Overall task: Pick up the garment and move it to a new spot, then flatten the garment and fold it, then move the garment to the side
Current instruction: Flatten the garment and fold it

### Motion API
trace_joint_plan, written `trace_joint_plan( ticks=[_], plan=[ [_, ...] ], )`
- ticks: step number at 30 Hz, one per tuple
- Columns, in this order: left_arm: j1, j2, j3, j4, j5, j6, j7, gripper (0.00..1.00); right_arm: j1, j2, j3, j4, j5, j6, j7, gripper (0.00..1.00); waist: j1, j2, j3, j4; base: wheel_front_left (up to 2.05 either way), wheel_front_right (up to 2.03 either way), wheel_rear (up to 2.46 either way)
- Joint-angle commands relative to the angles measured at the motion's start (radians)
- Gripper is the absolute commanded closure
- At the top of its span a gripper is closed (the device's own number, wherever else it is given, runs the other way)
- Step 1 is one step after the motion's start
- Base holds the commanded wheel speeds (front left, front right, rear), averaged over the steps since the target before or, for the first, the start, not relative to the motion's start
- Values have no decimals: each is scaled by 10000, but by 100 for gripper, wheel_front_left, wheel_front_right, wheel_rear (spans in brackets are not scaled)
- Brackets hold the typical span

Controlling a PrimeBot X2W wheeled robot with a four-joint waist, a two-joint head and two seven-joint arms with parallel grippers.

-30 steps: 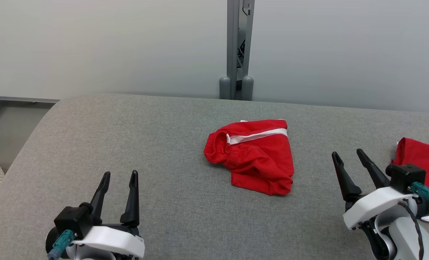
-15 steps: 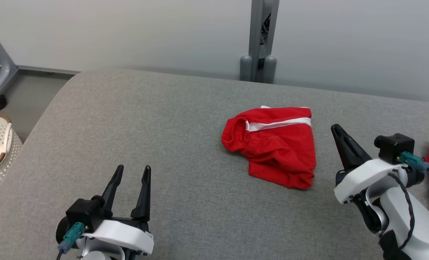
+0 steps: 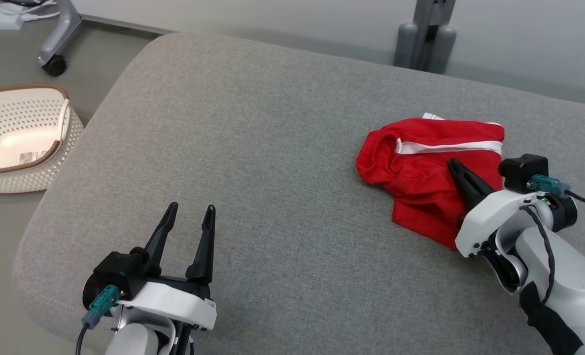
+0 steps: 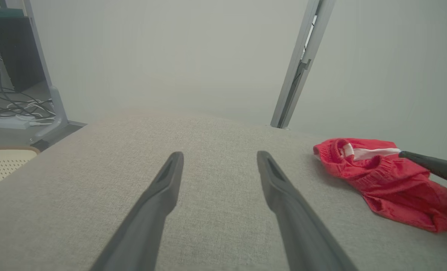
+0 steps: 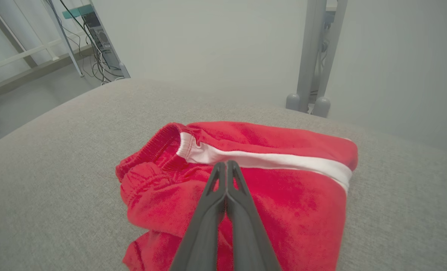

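The red shorts are lying crumpled on the grey upholstered bench. The right tool, fingers pressed together and empty, is pointing over the middle of the shorts, just short of their white stripe. The left tool, fingers apart, is idling well left of the shorts. In my judgement the fabric is soft, light and floppy, and the elastic waistband is offering the firmest hold.

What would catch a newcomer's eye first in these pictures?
A crumpled red garment with a white stripe lies on the grey cushion, toward the right. The right gripper hangs over it, fingers pressed shut; the left gripper sits open nearer the white basket.
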Motion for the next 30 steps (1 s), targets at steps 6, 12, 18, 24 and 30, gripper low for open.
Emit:
trace_joint_plan(
  ticks=[6,12,18,24,30],
  plan=[
    [-269,37,-77,-44,-135,-28,-30,0,-166,-46,1696,181,951,0,69,100,0,0,493,426,0,0,0],
    [-366,37,24,13,-162,5,-30,0,-332,-291,2788,116,1808,0,-29,100,0,0,591,372,0,0,0],
    [-469,39,-51,-19,-182,-2,-30,0,-1173,-720,2855,126,2381,0,-164,100,0,0,797,325,0,0,0],
    [-626,37,-198,-67,-246,-41,-30,0,-1813,-1037,3090,568,2872,0,-86,100,0,0,1127,471,0,0,0],
    [-792,37,-238,-99,-300,-13,-30,0,-2431,-1258,3359,966,3530,0,189,100,0,0,1526,665,0,0,0]
  ],
)
